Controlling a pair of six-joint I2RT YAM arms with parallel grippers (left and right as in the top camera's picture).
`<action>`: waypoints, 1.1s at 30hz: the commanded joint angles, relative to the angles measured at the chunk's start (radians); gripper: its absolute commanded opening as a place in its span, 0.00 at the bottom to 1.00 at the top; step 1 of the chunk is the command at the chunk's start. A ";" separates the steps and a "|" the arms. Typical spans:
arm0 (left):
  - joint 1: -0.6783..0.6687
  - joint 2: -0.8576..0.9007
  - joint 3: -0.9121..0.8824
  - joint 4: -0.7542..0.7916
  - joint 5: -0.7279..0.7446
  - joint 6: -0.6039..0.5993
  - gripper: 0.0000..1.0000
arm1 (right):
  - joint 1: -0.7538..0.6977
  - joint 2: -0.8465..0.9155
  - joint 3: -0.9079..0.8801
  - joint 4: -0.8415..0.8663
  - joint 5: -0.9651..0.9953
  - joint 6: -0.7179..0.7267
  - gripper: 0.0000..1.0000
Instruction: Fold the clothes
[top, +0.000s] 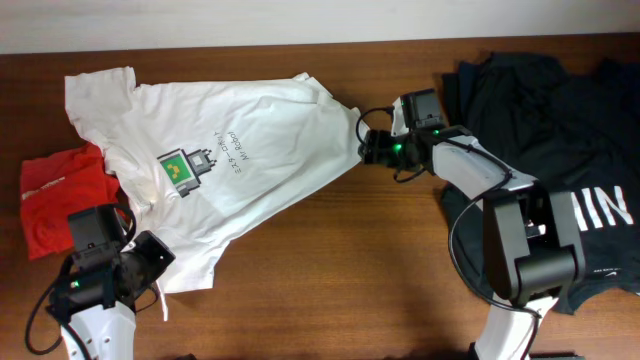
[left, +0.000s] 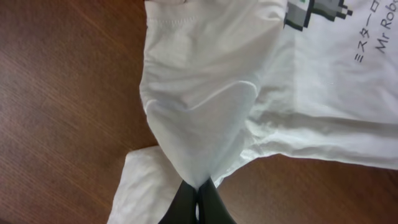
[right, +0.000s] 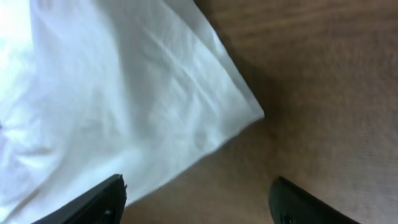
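The white T-shirt (top: 250, 130) lies spread face-up and slanted across the middle of the counter (top: 350, 260). Its chest graphic (top: 185, 168) is showing, and its left edge lies against the orange-red garment (top: 55, 200). At the near left, my left fingers (left: 199, 198) are pressed together on a pinch of white cloth. The fabric rises from them in a taut peak, with a loose flap of the same shirt lying just beside them. Which edge of the shirt this is, I cannot tell for sure. At the far right corner, my right fingers (top: 367, 148) are spread wide and hold nothing. The wrist view shows the pointed corner of the shirt flat on the wood just ahead of them, between the two tips but not yet inside. I judge the step in hand to be getting a second hold so both sides can be lifted and folded together. To do it well, I should slide the right fingers low along the counter until the corner sits deep between them, then close on the hem itself. The black shirt (top: 560, 100) is near on the right, so I must catch only white cloth.
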 joint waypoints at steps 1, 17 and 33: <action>0.008 0.002 0.010 0.008 -0.010 0.020 0.01 | 0.001 0.036 0.011 0.036 0.028 0.006 0.77; 0.008 0.002 0.010 0.037 -0.011 0.020 0.01 | 0.019 0.137 0.011 0.157 0.077 0.047 0.04; 0.005 0.123 0.280 0.071 0.158 0.262 0.00 | -0.183 -0.315 0.285 -0.561 0.104 -0.054 0.04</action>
